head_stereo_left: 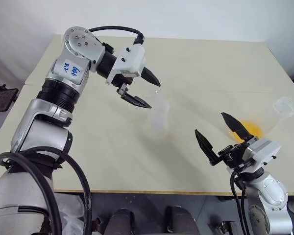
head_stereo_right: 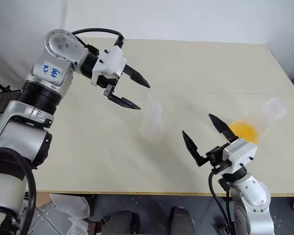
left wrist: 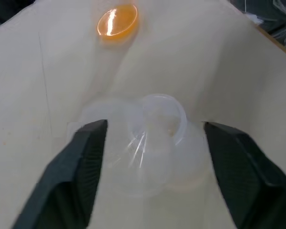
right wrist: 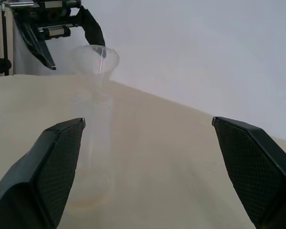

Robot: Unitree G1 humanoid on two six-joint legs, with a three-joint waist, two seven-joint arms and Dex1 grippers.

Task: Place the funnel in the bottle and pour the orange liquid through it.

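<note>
One funnel (right wrist: 96, 59) seated in one bottle (right wrist: 91, 148); two grippers open.

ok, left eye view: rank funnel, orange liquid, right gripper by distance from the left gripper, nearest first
1. funnel: sits in the bottle mouth, just beside the open left gripper.
2. right gripper: open, low toward the table's near edge, on the right.
3. orange liquid: just past the right gripper, further right. These last two lie close together, but the liquid looks farther.

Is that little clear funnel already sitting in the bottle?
Yes. The small clear cone-shaped funnel stands upright in the clear bottle's mouth, with nothing gripping it.
</note>
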